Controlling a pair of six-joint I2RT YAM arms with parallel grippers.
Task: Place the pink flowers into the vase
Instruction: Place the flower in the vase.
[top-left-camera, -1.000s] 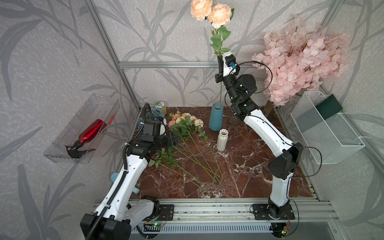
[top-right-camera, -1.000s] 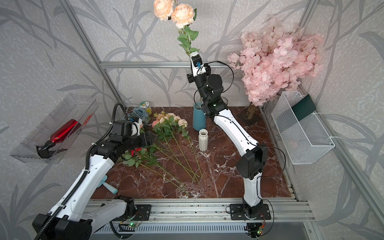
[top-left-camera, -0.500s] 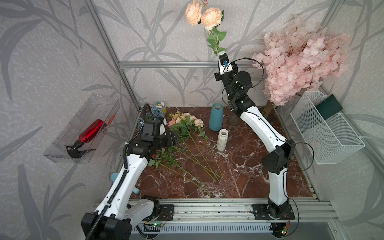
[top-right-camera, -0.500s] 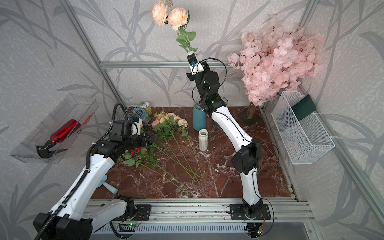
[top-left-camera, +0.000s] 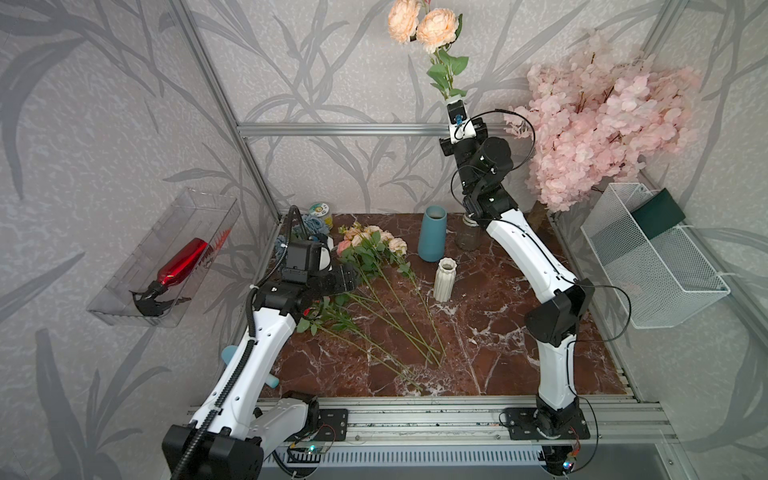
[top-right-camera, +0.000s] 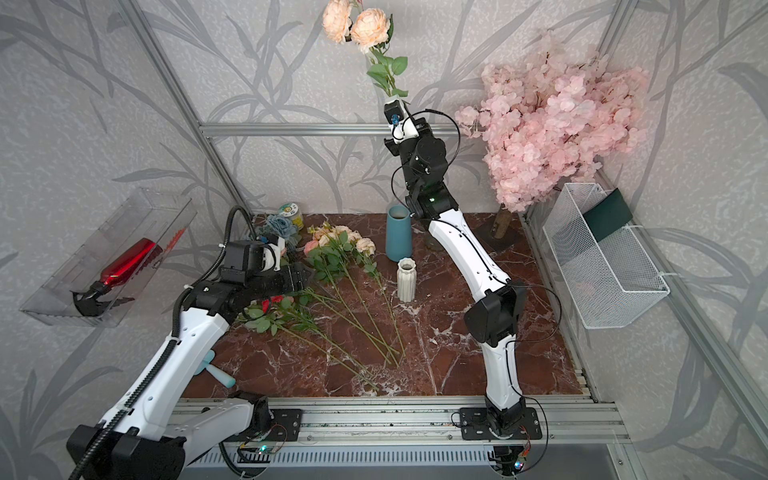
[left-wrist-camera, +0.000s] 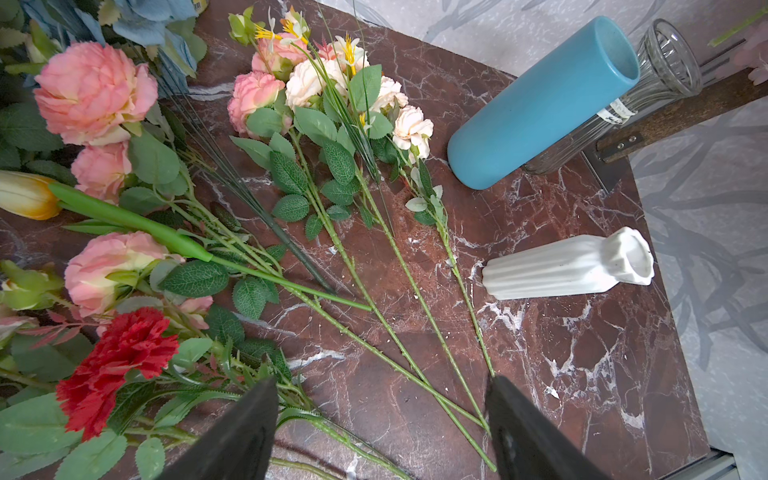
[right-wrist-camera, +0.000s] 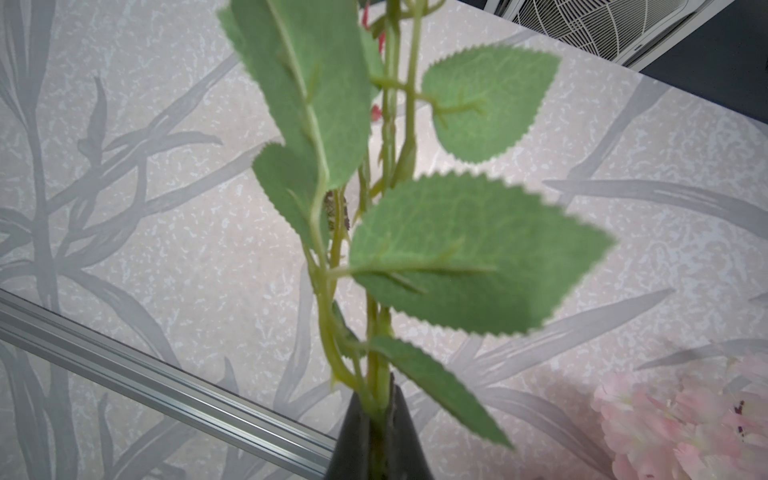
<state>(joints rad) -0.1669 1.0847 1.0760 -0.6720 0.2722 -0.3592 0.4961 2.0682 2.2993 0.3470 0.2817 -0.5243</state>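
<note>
High near back wall (top-left-camera: 332, 83), right gripper (right-wrist-camera: 376, 399) clamping pink flowers (top-left-camera: 436, 27), left gripper (left-wrist-camera: 380, 382) wide, empty, glass vase (left-wrist-camera: 665, 62) label (left-wrist-camera: 619, 110) unreadable

Right fingers (right-wrist-camera: 353, 440) pinched, arm (top-left-camera: 523, 253) raised; left fingers (left-wrist-camera: 237, 436) spread, arm (top-left-camera: 266, 332) low.

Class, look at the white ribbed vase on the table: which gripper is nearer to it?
Left. The left gripper hovers low over the lying stems, beside the white ribbed vase; the right gripper is high above it, shut on the pink flowers.

No legible text; small label (left-wrist-camera: 618, 111) on the glass vase (left-wrist-camera: 665, 72) too blurry.
</note>
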